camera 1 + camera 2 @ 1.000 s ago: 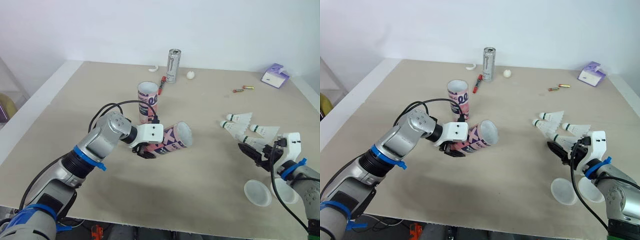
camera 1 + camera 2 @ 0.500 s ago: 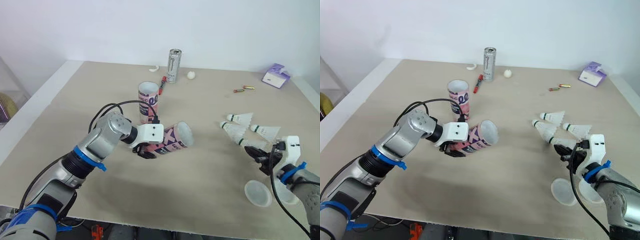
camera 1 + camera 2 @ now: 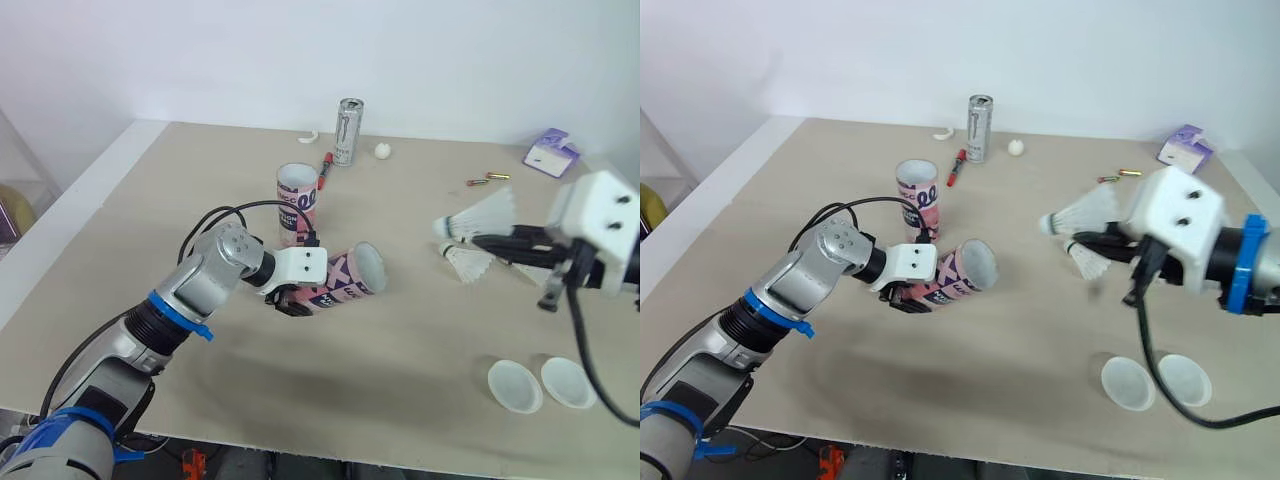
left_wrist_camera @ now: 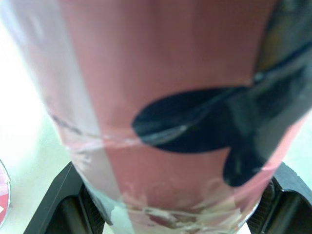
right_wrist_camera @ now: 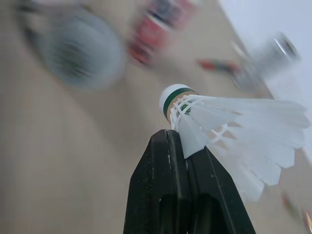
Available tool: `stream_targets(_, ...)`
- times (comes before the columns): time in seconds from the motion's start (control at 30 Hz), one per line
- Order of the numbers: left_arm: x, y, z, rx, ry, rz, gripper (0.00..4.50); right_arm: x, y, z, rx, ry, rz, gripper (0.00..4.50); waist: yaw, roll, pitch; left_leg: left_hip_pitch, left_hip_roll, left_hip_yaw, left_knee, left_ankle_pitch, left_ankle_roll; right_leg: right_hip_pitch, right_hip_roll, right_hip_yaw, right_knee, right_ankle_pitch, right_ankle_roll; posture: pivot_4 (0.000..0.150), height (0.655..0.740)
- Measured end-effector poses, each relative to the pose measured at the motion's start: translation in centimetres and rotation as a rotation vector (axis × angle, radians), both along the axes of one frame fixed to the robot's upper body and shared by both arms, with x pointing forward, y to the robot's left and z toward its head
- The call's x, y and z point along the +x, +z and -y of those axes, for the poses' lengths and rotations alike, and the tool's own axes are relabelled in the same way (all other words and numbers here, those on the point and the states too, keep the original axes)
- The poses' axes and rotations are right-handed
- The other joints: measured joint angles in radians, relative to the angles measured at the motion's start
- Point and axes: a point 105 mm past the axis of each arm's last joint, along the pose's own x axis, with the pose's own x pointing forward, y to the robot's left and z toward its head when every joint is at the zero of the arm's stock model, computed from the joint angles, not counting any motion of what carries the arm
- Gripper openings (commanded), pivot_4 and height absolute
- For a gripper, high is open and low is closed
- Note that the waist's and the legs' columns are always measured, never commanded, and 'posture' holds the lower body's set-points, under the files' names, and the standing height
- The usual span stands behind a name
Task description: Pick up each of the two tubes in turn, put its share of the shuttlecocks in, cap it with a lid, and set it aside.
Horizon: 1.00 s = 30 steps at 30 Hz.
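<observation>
Nearest you, two lids (image 3: 515, 386) lie side by side on the table (image 3: 400, 340). Your left gripper (image 3: 295, 300) clamps the tilted tube (image 3: 340, 278), its mouth facing right. Your right gripper (image 3: 480, 238) pinches a shuttlecock (image 3: 480, 215) by its feathers, held above the table. Behind them, the second tube (image 3: 296, 203) stands upright.

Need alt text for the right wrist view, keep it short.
The right hand is shut on a white shuttlecock, pinching its feather skirt close to the green-banded cork. Behind it are the beige table, the open mouth of a tube and a silver can.
</observation>
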Motion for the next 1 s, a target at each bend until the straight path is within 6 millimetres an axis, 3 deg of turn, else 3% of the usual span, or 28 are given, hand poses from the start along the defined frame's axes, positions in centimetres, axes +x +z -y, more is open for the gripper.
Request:
stream_targets(0.03, 0.0, 0.1, 0.1, -0.002, -0.003, 0.001, 3.0, -0.2, -0.5, -1.2, -0.046, 0.074, 0.002, 0.15, -0.001, 0.0, 0.0, -0.002, 0.0, 0.001, 0.0, 0.0, 0.0, 0.0, -0.001, -0.001, -0.004, 0.0, 0.0, 0.15, 0.74)
stream_targets(0.33, 0.1, 0.3, 0.3, -0.016, -0.004, 0.007, 3.0, -0.1, -2.2, -4.0, -0.121, 0.249, 0.037, 0.15, 0.001, -0.002, -0.001, -0.007, 0.0, 0.002, 0.0, -0.001, 0.002, 0.002, -0.003, -0.004, -0.009, 0.003, -0.004, 0.15, 0.74)
stream_targets(0.4, 0.2, 0.3, 0.3, -0.017, 0.0, 0.009, 3.0, 0.2, -3.5, -4.6, -0.142, 0.275, 0.019, 0.71, 0.002, -0.001, -0.001, -0.008, 0.0, 0.002, 0.0, -0.001, 0.002, 0.002, -0.002, -0.005, -0.008, 0.003, -0.004, 0.15, 0.74)
stream_targets(0.43, 0.2, 0.3, 0.3, -0.018, 0.001, 0.009, 3.0, 0.4, -3.5, -4.7, -0.147, 0.278, 0.025, 0.87, 0.001, -0.001, -0.001, -0.007, 0.0, 0.002, 0.0, -0.001, 0.002, 0.002, -0.002, -0.005, -0.008, 0.003, -0.004, 0.15, 0.74)
stream_targets(0.53, 0.2, 0.3, 0.4, -0.021, 0.002, 0.009, 3.0, 0.6, -3.2, -5.0, -0.132, 0.29, 0.04, 2.06, 0.002, -0.002, -0.001, -0.007, 0.0, 0.002, 0.0, -0.001, 0.002, 0.002, -0.002, -0.005, -0.008, 0.003, -0.003, 0.15, 0.74)
stream_targets(0.57, 0.2, 0.3, 0.4, -0.021, 0.002, 0.009, 3.0, 0.6, -3.3, -5.1, -0.133, 0.29, 0.038, 2.26, 0.002, -0.002, -0.001, -0.007, 0.0, 0.002, 0.0, -0.001, 0.002, 0.002, -0.002, -0.005, -0.008, 0.003, -0.004, 0.15, 0.74)
stream_targets(0.73, 0.2, 0.3, 0.4, -0.02, 0.004, 0.008, 3.0, 0.7, -2.3, -5.2, -0.034, 0.28, 0.008, 4.45, 0.002, -0.002, -0.001, -0.007, 0.001, 0.002, 0.0, -0.001, 0.002, 0.003, -0.001, -0.005, -0.008, 0.004, -0.004, 0.15, 0.74)
stream_targets(0.83, 0.2, 0.3, 0.4, -0.021, 0.004, 0.008, 3.0, 0.8, -0.7, -5.0, 0.098, 0.26, -0.027, 4.45, 0.002, -0.002, -0.001, -0.007, 0.0, 0.002, 0.0, 0.0, 0.002, 0.004, -0.002, -0.005, -0.008, 0.004, -0.004, 0.15, 0.74)
stream_targets(0.87, 0.2, 0.3, 0.4, -0.022, 0.004, 0.008, 3.0, 1.4, 0.9, -3.6, 0.2, 0.197, -0.063, 4.45, 0.002, -0.002, -0.001, -0.007, 0.0, 0.002, 0.0, 0.0, 0.002, 0.004, -0.002, -0.005, -0.008, 0.004, -0.004, 0.15, 0.74)
stream_targets(0.9, 0.2, 0.3, 0.4, -0.022, 0.004, 0.008, 3.0, 1.7, 1.0, -3.3, 0.212, 0.183, -0.067, 3.98, 0.002, -0.003, -0.001, -0.007, 0.001, 0.002, 0.0, 0.0, 0.002, 0.004, -0.002, -0.005, -0.008, 0.005, -0.005, 0.15, 0.74)
stream_targets(0.97, 0.2, 0.3, 0.4, -0.023, 0.005, 0.008, 3.0, 2.0, 1.1, -2.9, 0.229, 0.16, -0.077, 3.61, 0.002, -0.002, -0.001, -0.007, 0.001, 0.002, 0.0, 0.0, 0.002, 0.004, -0.002, -0.005, -0.008, 0.005, -0.005, 0.15, 0.74)
stream_targets(1.0, 0.2, 0.3, 0.4, -0.022, 0.005, 0.006, 3.0, 2.4, 0.8, -2.7, 0.236, 0.146, -0.096, 3.22, 0.002, -0.002, -0.001, -0.006, 0.001, 0.002, 0.0, 0.0, 0.002, 0.004, -0.001, -0.005, -0.008, 0.005, -0.005, 0.15, 0.74)
